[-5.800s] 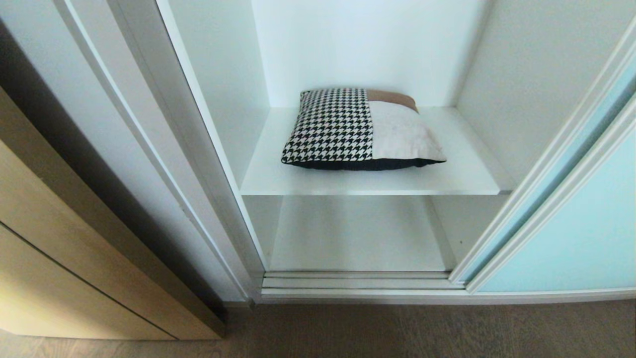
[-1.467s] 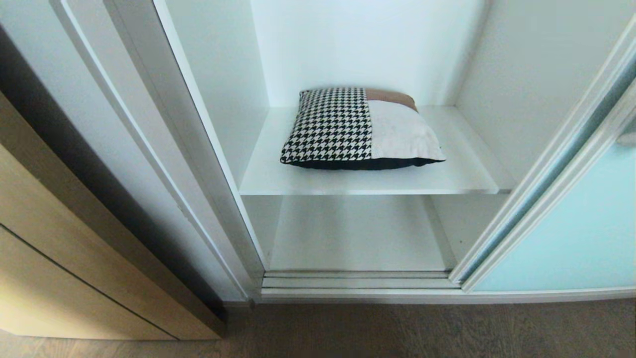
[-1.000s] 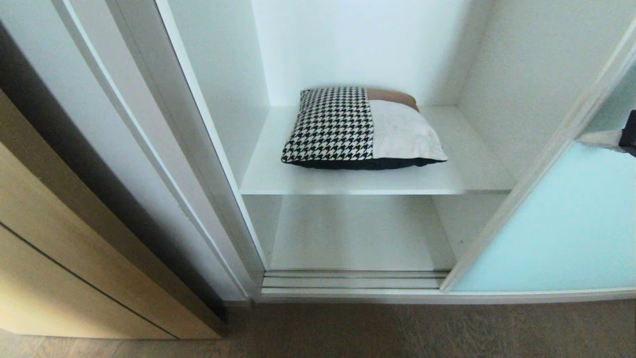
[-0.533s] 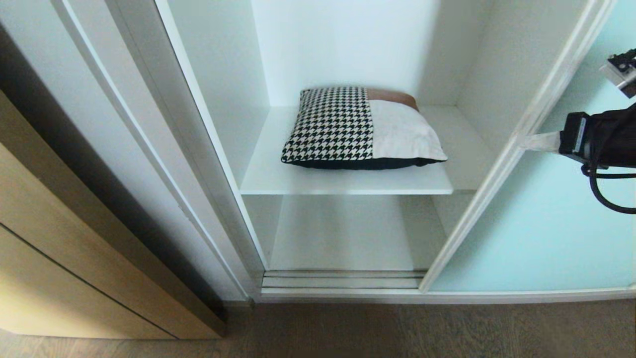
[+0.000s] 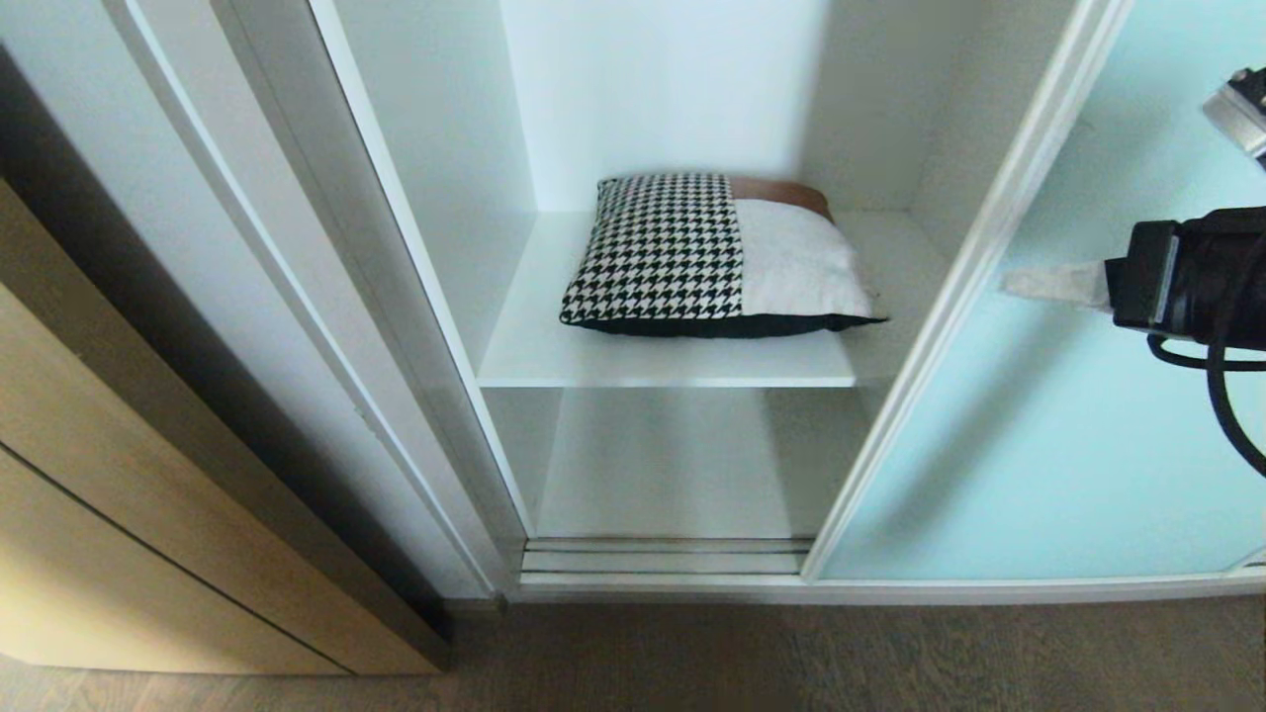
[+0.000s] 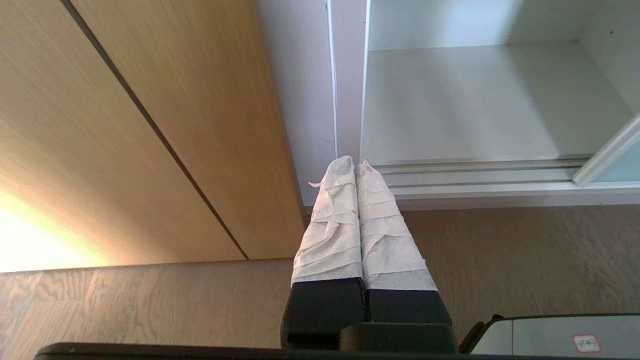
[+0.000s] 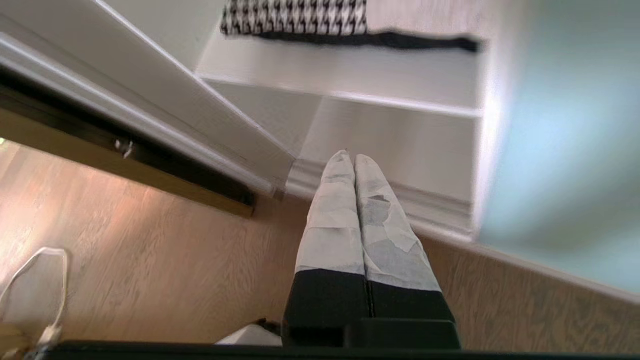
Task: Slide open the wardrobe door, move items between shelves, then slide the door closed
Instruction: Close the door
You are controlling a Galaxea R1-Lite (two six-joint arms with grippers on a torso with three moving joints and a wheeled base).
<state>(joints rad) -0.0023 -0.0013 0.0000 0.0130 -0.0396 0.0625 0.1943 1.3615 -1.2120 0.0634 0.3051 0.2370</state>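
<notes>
The sliding wardrobe door [image 5: 1039,425], frosted aqua glass in a pale frame, covers the right part of the opening. My right gripper [image 5: 1007,282] reaches in from the right, shut and empty, its taped fingertips in front of the glass just behind the door's leading edge. A patchwork cushion [image 5: 712,257] lies flat on the upper white shelf [image 5: 643,368]; the lower shelf [image 5: 673,465] is bare. In the right wrist view the shut right gripper [image 7: 350,159] points toward the shelves, cushion [image 7: 295,17] beyond. My left gripper [image 6: 356,164] hangs shut over the floor near the track.
A light wooden cabinet front [image 5: 148,514] stands to the left of the wardrobe's white side frame [image 5: 326,297]. The door's bottom track [image 5: 673,559] runs along the wood floor [image 5: 791,653]. A white cable [image 7: 35,285] lies on the floor.
The door has slid left, now covering the right end of both shelves. My right arm came into view from the right and moved left with it. The cushion has not moved.
</notes>
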